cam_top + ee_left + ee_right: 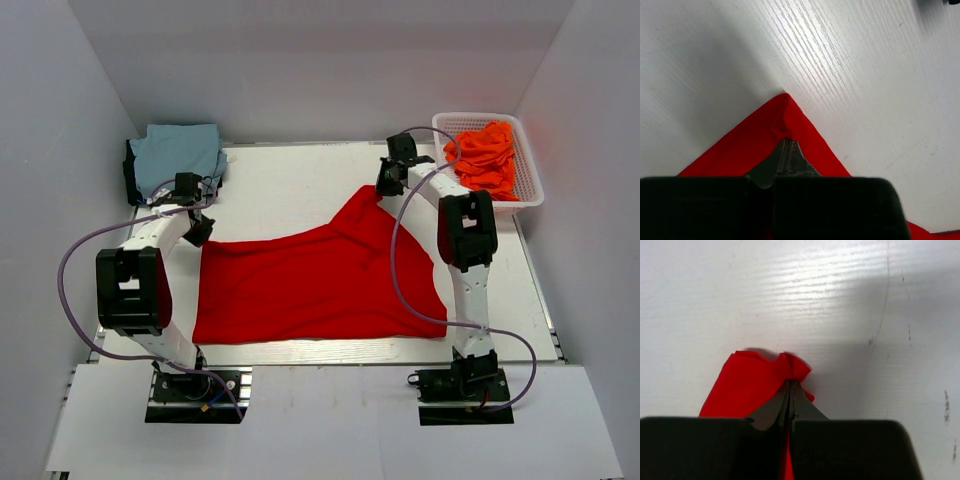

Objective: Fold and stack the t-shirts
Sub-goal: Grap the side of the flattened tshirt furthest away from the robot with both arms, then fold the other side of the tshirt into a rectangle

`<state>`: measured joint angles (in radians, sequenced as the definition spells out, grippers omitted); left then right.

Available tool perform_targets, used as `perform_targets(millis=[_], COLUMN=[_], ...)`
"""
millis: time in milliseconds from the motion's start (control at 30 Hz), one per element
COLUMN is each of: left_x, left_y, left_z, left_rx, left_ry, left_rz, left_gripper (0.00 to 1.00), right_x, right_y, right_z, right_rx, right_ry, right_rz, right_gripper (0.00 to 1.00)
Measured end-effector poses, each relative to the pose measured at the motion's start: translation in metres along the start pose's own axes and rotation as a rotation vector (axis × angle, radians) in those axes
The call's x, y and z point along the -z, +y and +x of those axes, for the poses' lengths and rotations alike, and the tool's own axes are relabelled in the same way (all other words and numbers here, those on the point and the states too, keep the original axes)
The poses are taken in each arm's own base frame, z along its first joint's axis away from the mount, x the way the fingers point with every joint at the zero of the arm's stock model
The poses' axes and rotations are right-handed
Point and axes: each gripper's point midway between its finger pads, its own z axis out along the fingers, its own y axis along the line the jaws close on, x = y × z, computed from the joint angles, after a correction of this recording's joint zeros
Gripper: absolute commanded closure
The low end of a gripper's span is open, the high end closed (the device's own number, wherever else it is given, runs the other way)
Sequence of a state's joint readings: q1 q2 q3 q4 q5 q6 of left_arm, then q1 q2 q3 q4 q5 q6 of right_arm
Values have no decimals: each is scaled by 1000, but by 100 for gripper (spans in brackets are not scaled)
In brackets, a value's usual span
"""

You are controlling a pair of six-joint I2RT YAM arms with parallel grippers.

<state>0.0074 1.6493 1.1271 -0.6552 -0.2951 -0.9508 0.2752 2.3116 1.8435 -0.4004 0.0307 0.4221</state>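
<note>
A bright red t-shirt [315, 285] lies spread across the middle of the table. My left gripper [203, 236] is shut on its left corner; in the left wrist view the jaws [786, 141] pinch the red corner [780, 117] low over the table. My right gripper [386, 188] is shut on the shirt's far right corner, pulled up into a peak; the right wrist view shows bunched red cloth [765, 377] between the closed jaws [790, 383]. A folded light blue t-shirt [180, 150] lies at the back left. Orange t-shirts [488, 157] fill the basket.
A white mesh basket [530, 185] stands at the back right. A dark cloth [131, 175] sits under the blue shirt. White walls enclose the left, back and right sides. Purple cables loop from both arms.
</note>
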Motion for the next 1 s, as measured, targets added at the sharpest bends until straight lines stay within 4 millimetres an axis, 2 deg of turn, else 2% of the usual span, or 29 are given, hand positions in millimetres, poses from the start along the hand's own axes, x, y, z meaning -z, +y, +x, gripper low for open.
perform_targets(millis=[167, 267, 367, 467, 567, 667, 767, 867, 1000], left_x=[1, 5, 10, 16, 27, 41, 54, 62, 66], left_y=[-2, -9, -17, -19, -14, 0, 21, 40, 62], left_z=[-1, -5, -9, -8, -6, 0, 9, 20, 32], left_rx=[-13, -21, -24, -24, -22, -13, -1, 10, 20], left_ry=[9, 5, 8, 20, 26, 25, 31, 36, 42], left_rz=[14, 36, 60, 79, 87, 90, 79, 63, 33], left_gripper=[100, 100, 100, 100, 100, 100, 100, 100, 100], right_x=[1, 16, 57, 116, 177, 224, 255, 271, 278], right_y=[5, 8, 5, 6, 1, -11, -25, -37, -48], right_z=[-12, -16, -10, -12, -2, 22, 56, 97, 159], right_rx=[36, 74, 103, 124, 124, 117, 103, 86, 57], right_ry=[-32, -82, -118, -204, -282, -322, -307, -247, -119], right_rz=[-23, -47, -61, -82, -96, -94, -84, -84, -98], right_gripper=[100, 100, 100, 100, 100, 100, 100, 100, 100])
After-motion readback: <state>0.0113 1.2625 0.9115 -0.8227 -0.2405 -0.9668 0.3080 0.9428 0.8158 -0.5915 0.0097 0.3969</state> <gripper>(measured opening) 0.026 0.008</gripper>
